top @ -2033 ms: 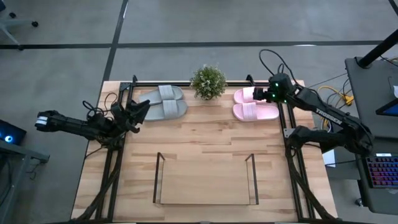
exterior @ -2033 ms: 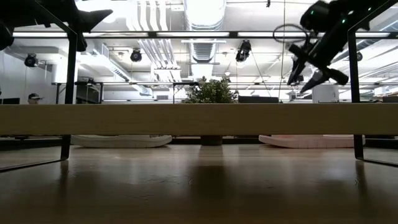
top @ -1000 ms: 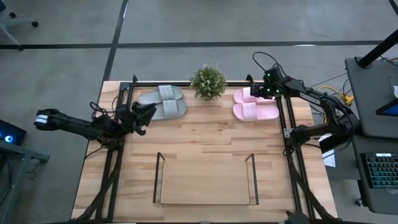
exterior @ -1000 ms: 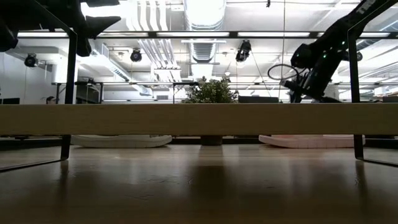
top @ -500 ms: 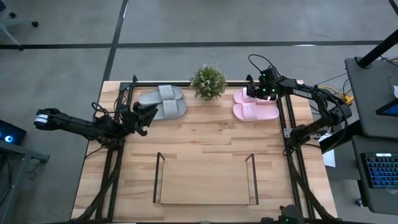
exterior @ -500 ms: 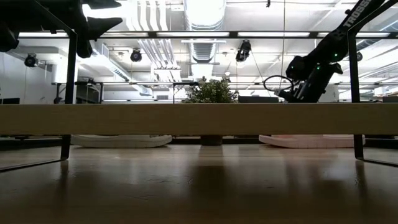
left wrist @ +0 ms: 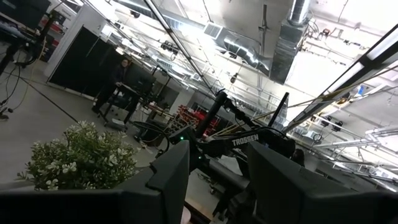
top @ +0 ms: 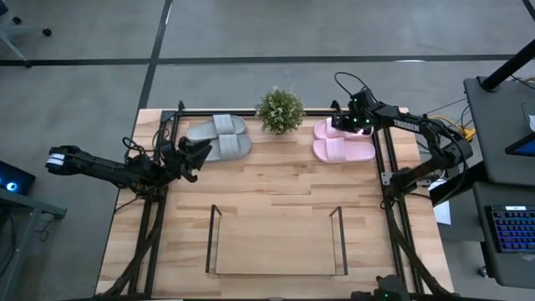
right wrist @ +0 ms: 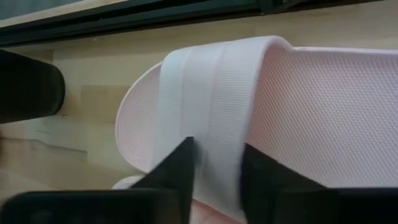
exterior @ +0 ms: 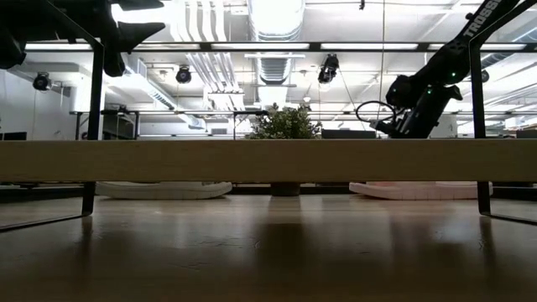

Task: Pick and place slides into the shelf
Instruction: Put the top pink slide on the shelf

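Two light pink slides lie side by side at the table's far right, the far one [top: 333, 127] and the near one [top: 343, 150]. My right gripper [top: 343, 125] is down on the far pink slide [right wrist: 298, 93], closed on its strap. A grey pair [top: 221, 138] lies flat at the far left. My left gripper [top: 199, 153] hovers open just left of the grey pair, with nothing between its fingers [left wrist: 168, 180]. The shelf [top: 212, 238] stands at the table's near middle. My right gripper has the wide strap [right wrist: 217, 149] of the far pink slide between its two fingers [right wrist: 174, 168], near the toe end. The fingers come from above, slanting from the table's right. The fingertips show plainly at the strap. The slide's sole lies flat on the table.
A small potted plant [top: 279, 109] stands at the far edge between the two pairs. Black frame posts [top: 389, 167] [top: 159, 167] run along both sides of the table. Bare wood lies between the slides and the shelf.
My right gripper has moved a little toward the table's left and come down onto the far pink slide. The slides lie where they were.
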Controlling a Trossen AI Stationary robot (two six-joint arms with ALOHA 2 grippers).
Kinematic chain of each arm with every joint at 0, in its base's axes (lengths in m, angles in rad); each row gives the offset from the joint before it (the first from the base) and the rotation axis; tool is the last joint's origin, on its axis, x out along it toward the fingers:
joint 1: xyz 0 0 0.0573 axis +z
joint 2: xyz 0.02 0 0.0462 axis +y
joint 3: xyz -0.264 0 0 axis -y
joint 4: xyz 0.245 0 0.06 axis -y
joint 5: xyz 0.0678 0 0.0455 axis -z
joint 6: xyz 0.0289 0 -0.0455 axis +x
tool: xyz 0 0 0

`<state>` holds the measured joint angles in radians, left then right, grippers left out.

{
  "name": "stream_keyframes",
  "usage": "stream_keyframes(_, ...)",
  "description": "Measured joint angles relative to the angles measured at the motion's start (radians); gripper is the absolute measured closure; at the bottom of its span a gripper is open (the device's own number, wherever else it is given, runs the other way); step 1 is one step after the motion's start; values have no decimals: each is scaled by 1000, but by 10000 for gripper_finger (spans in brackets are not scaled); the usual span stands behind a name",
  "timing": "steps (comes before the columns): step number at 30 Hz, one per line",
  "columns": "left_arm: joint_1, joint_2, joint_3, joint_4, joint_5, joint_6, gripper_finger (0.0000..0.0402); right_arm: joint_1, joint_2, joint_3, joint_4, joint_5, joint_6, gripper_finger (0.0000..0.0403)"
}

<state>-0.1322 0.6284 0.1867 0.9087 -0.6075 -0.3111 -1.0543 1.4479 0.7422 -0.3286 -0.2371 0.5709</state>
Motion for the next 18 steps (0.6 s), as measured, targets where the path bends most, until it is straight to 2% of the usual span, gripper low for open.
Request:
stream_keyframes(3, 0, 6, 0, 0, 0, 0, 253, 0, 0, 0, 2, -1, -9, 379)
stream_keyframes(4, 0, 7, 0, -1, 0, 0, 253, 0, -1, 1, 2, -3, -16, 385)
stream_keyframes(12, 0, 19, 0, -1, 1, -23, 253, 0, -18, 1, -17, -3, -28, 390)
stream_keyframes(18, 0, 19, 0, 0, 2, -25, 253, 0, -96, 5, -43, 1, -22, 391)
